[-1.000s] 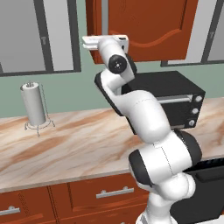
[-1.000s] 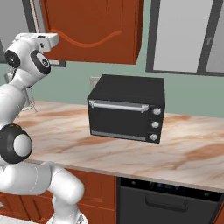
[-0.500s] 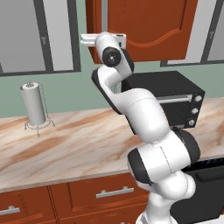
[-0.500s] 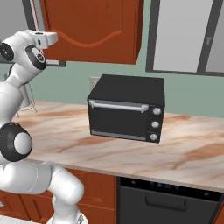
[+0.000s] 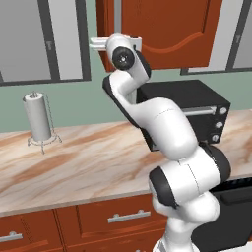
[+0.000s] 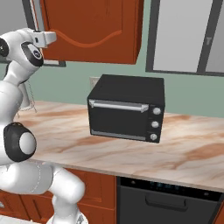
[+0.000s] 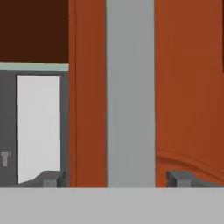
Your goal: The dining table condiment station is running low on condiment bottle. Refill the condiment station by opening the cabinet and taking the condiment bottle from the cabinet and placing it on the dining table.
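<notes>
- Cabinet [image 5: 167, 29] of red-brown wood hangs on the wall above the marble counter [image 5: 83, 157], its door carrying an arched raised panel.
- A vertical silver bar handle [image 7: 130, 92] runs down the door's left edge. In the hand view it stands dead centre and very close.
- The gripper [image 7: 116, 178] is raised to the handle at the door's lower left corner. Its two small grey fingertips [image 7: 52, 178] sit apart, one on each side of the bar, and are not yet clamped on it.
- The condiment bottle is presumably behind the door. Nothing in these views confirms it.
- Judged handling: the door looks rigid and hinged, so it should swing rather than flex. It will likely resist a little at first.
- The handle looks smooth, hard metal, possibly slippery. The best hold seems to be straight across the bar, partway up rather than at its very end.
- The wood looks satiny and flat, with a crisp edge beside a dark gap at upper left in the hand view.
- A black toaster oven [image 6: 127, 107], boxy with a silver rail and three knobs, sits on the counter below the cabinet.
- A paper towel roll [image 5: 38, 118] stands upright on a thin wire stand, well to the left.
- Grey-paned framed panels [image 6: 186, 35] flank the cabinet on the pale green wall.
</notes>
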You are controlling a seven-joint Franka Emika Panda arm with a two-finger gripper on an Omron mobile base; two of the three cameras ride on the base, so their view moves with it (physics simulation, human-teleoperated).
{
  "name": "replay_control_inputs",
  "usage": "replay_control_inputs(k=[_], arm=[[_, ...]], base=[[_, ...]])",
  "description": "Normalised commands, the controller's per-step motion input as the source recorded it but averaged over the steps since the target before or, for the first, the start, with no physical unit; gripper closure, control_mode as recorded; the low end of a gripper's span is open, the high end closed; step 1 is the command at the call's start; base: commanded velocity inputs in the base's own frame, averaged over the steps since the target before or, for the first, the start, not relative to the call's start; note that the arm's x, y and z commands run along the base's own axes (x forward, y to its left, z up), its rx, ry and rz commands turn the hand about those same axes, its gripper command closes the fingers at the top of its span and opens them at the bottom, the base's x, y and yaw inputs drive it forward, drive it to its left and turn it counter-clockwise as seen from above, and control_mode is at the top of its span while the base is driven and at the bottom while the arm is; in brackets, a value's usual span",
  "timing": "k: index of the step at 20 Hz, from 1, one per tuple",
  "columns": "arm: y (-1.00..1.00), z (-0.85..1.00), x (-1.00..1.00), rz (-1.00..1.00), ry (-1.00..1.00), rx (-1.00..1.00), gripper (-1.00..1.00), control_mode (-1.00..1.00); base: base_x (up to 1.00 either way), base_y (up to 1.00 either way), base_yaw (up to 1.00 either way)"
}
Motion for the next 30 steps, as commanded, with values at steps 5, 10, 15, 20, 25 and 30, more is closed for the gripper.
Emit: replay_control_inputs(k=[5,10,15,20,25,30], arm=[[0.05,-0.15,-0.45,0.1,0.0,0.0,1.0,-1.0],[-0.03,-0.02,-0.98,0.23,-0.02,0.0,1.0,-1.0],[-0.31,-0.12,-1.0,0.26,0.0,0.0,1.0,-1.0],[-0.22,-0.07,-1.0,0.23,0.0,0.0,1.0,-1.0],[0.42,-0.03,-0.92,0.11,0.1,-0.02,-1.0,-1.0],[0.79,0.13,-0.82,-0.03,-0.04,-0.13,-1.0,-1.0]], base=[[0.0,0.0,0.0],[0.0,0.0,0.0],[0.0,0.0,0.0],[0.0,0.0,0.0],[0.0,0.0,0.0],[0.0,0.0,0.0]])
